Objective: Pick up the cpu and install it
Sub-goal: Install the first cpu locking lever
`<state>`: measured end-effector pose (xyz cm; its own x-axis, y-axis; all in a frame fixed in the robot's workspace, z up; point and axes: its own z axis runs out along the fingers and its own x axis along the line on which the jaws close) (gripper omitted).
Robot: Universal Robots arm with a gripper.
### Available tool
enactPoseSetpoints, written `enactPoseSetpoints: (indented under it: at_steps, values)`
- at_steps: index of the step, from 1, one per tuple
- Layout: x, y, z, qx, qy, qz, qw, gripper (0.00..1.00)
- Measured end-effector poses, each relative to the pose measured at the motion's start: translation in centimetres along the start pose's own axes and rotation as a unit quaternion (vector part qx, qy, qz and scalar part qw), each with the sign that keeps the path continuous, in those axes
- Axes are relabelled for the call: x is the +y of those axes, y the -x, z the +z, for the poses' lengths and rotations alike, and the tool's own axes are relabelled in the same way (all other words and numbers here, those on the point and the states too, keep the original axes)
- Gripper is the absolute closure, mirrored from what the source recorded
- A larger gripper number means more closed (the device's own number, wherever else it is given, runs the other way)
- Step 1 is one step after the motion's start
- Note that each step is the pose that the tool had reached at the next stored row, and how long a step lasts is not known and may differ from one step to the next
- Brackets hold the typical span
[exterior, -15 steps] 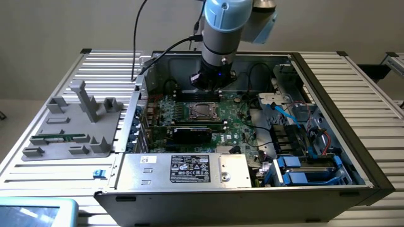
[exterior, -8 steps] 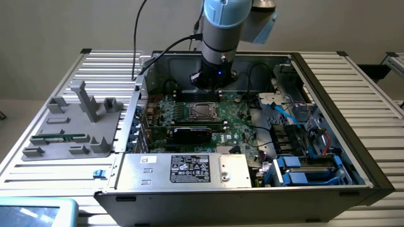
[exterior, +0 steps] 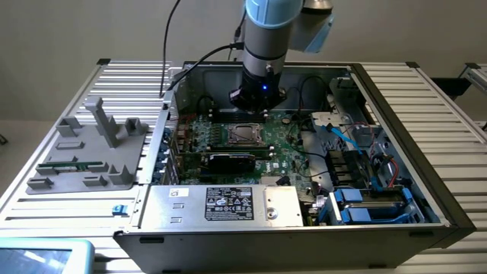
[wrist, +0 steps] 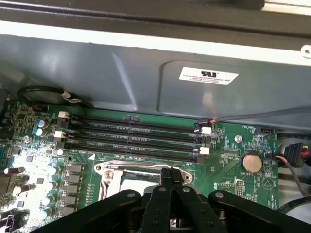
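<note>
In the exterior view the cpu point(exterior: 245, 133) shows as a small silvery-grey square lying flat inside the metal-framed socket on the green motherboard point(exterior: 285, 154). My gripper point(exterior: 251, 113) hangs inside the open computer case just behind and above it. In the wrist view the black fingers point(wrist: 165, 187) are pressed together with nothing between them, and my gripper point(wrist: 171, 171) hovers over the far edge of the socket frame point(wrist: 112, 169). A pale patch of the cpu point(wrist: 133, 183) shows inside that frame, the rest hidden by the gripper body.
Black memory slots point(wrist: 131, 136) run beside the socket, with the case wall point(wrist: 146, 82) behind them. Cables and blue drive bays point(exterior: 365, 202) fill the case at the exterior view's right. A grey fixture tray point(exterior: 84, 154) with a green memory stick point(exterior: 70, 167) lies at the exterior view's left.
</note>
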<state>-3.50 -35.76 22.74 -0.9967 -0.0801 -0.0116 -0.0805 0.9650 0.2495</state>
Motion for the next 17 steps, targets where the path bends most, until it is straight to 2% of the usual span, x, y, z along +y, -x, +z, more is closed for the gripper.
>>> enactPoseSetpoints:
  at_steps: [6, 10, 11, 12, 13, 17]
  values:
    - [0.0, 0.0, -0.01, 0.0083, -0.0347, 0.009, 0.9993, 0.91]
    - [0.0, 0.0, -0.02, 0.0143, -0.0602, 0.014, 0.998, 0.91]
    - [0.01, 0.0, -0.03, 0.0156, -0.0659, 0.015, 0.9976, 0.91]
    - [0.01, 0.0, -0.04, 0.0165, -0.0703, 0.016, 0.9973, 0.91]
    - [0.01, 0.01, -0.03, 0.0165, -0.0723, 0.017, 0.9971, 0.91]
    - [0.0, 0.0, -0.04, 0.0165, -0.0725, 0.018, 0.9971, 0.91]
